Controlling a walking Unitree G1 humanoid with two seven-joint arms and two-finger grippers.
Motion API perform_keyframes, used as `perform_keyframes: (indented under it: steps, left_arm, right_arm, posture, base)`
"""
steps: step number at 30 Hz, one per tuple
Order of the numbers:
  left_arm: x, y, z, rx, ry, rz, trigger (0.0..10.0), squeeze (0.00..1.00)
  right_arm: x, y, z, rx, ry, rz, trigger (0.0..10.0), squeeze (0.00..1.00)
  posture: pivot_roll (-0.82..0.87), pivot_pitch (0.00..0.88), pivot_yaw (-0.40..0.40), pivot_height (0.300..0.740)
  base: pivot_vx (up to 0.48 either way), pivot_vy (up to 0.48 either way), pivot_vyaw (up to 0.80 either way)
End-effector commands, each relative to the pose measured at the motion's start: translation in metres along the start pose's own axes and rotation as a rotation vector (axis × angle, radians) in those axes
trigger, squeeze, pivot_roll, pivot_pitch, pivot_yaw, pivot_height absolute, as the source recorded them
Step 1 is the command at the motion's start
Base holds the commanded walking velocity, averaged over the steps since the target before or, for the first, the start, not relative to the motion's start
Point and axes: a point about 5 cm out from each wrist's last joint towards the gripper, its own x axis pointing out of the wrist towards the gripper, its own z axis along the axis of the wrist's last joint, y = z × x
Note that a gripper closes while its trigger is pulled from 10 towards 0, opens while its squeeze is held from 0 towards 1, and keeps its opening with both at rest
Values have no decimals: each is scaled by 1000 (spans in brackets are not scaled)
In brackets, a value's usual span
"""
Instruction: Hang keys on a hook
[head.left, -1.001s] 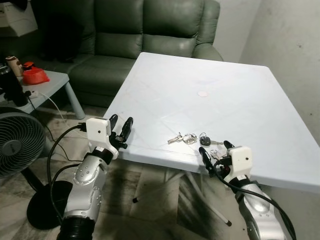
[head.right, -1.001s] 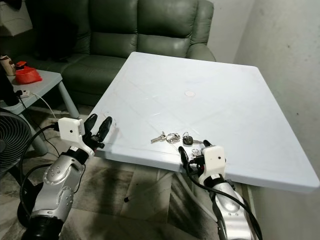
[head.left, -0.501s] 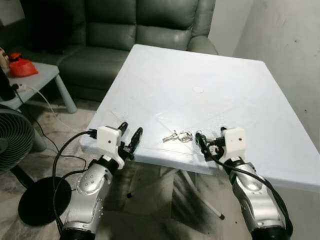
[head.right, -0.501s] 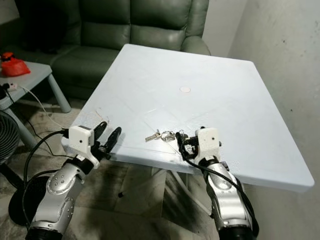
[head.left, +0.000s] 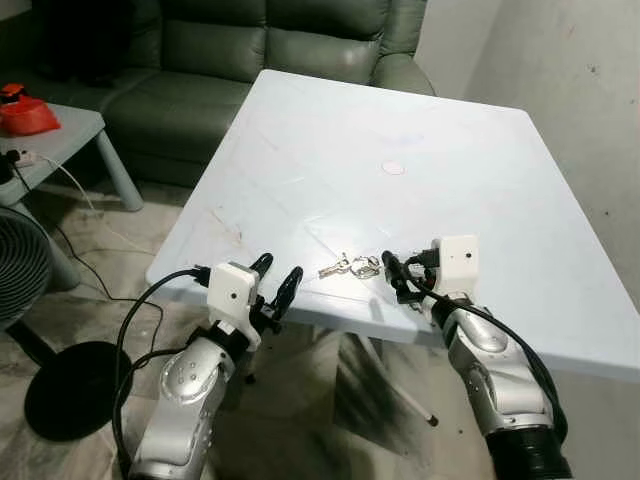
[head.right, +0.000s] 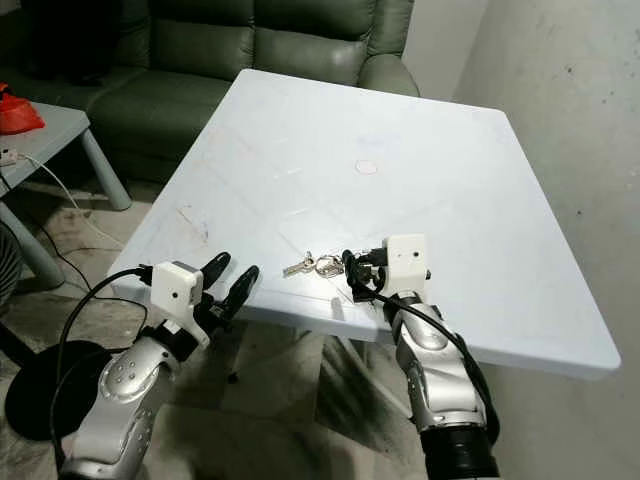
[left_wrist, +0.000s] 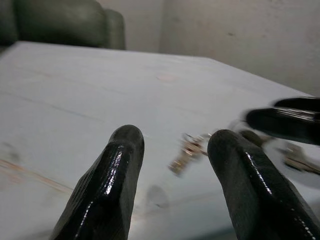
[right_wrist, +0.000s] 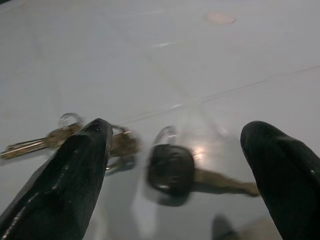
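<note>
A: Where are the keys (head.left: 352, 266) found, and how are they laid?

B: They are seen flat on the white table (head.left: 420, 130), close to its near edge. The bunch is strung out roughly along that edge: brass keys point toward the robot's left, rings sit in the middle, and a black-headed key (right_wrist: 172, 170) lies at the right end, its blade pointing right.

A: How is the right tool (head.left: 402, 284) placed?

B: It is held low over the table just by the bunch. Its fingers are spread apart, and in the right wrist view the black-headed key is framed between them, untouched.

A: And the left tool (head.left: 277, 287)?

B: It is raised at the near table edge, left of the keys, with its fingers parted and nothing between them.

A: What room is left around?

B: Bare tabletop stretches beyond the keys up to a small round mark (head.left: 393, 168). A green sofa (head.left: 250, 60) is seen behind the table and a wall (head.left: 570, 110) on the right.
</note>
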Motion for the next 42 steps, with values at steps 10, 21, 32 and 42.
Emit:
perform_keyframes:
  steps: [10,21,32,42]
  left_arm:
    - [0,-11,5,-1,6,-37,10000,0]
    - [-3,-13,7,-1,17,-32,10000,0]
    - [-5,-13,9,0,25,-14,10000,0]
    - [-7,-13,9,4,30,-4,10000,0]
  right_arm:
    - [2,15,1,-7,4,0,5569,0]
    - [7,22,-1,12,10,-17,10000,0]
    - [14,25,1,8,-23,-62,9216,0]
    - [16,23,2,-8,-50,-92,0,0]
  posture:
    - [-36,146,-110,740]
    - [-16,147,-111,740]
    - [3,152,-115,740]
    - [10,155,-115,740]
  base:
    - [0,0,0]
    - [0,0,0]
    - [0,0,0]
    - [0,0,0]
